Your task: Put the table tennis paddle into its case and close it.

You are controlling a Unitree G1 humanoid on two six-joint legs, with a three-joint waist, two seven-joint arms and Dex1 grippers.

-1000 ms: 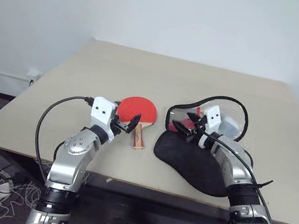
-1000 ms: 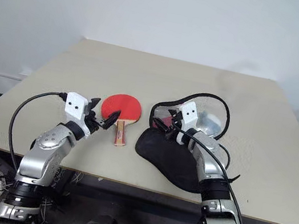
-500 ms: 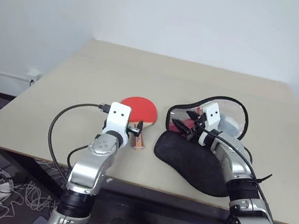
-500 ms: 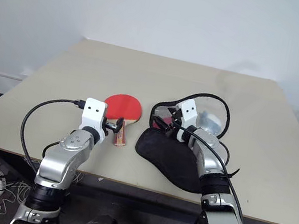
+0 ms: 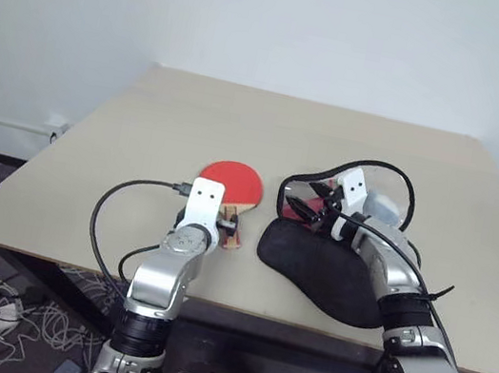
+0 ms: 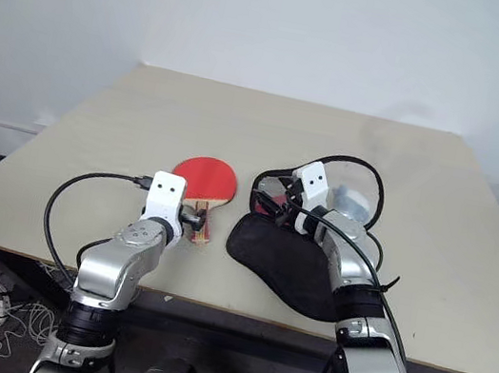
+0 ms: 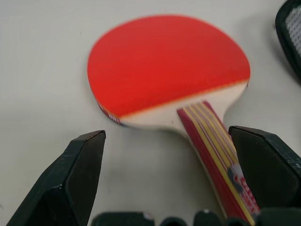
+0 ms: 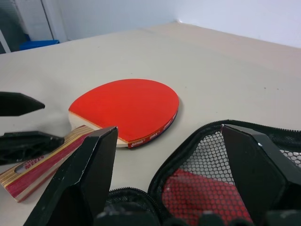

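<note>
Left side: the left tool [image 7: 164, 174] has swung inward and dipped toward the tabletop [image 5: 88, 168] over the last second. A second ago it stood off to the left of the table tennis paddle [image 5: 231, 183], pointing across at it; it now sits at the butt of the handle, aimed along it. Its fingers are spread wide. In the left wrist view one black finger [image 7: 70, 179] lies on bare tabletop clear of the handle, while the other lies just beside the handle's outer edge. Nothing is pinched. Judgement: the tool is lined up for a grasp on the handle, but the grasp is not yet made.

Centre: the paddle lies flat, red face up, handle toward the robot, unmoved since the earlier frames.

Right side: the case [image 5: 330, 278] lies open just beside the paddle, black half flat, the clear-panel half raised. The right tool [image 5: 320, 207] has kept its place at the raised flap's rim, fingers well apart either side of it; whether they bear on the rim I cannot tell. Judgement: insertion and closing remain outstanding.
</note>
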